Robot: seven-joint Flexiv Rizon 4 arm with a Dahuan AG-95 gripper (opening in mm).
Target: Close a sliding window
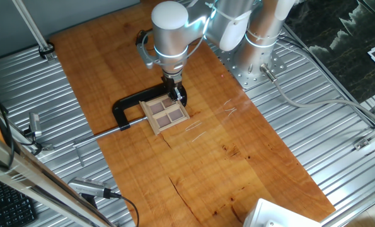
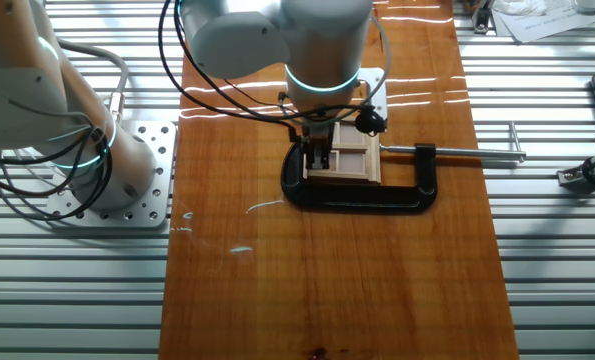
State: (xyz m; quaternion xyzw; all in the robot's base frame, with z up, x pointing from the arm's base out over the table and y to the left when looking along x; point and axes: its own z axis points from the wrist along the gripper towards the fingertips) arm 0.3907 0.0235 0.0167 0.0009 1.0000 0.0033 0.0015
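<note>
Wooden sliding window [image 1: 166, 113] partly hidden beneath the pincer [image 2: 320, 160], grip unclear.

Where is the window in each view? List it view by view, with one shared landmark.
One fixed view: the window lies just left of centre on the wooden board, below the gripper.
The other fixed view: the window sits in the upper middle, right of the gripper.
Shared landmark: the black clamp that wraps the window in both views.
</note>
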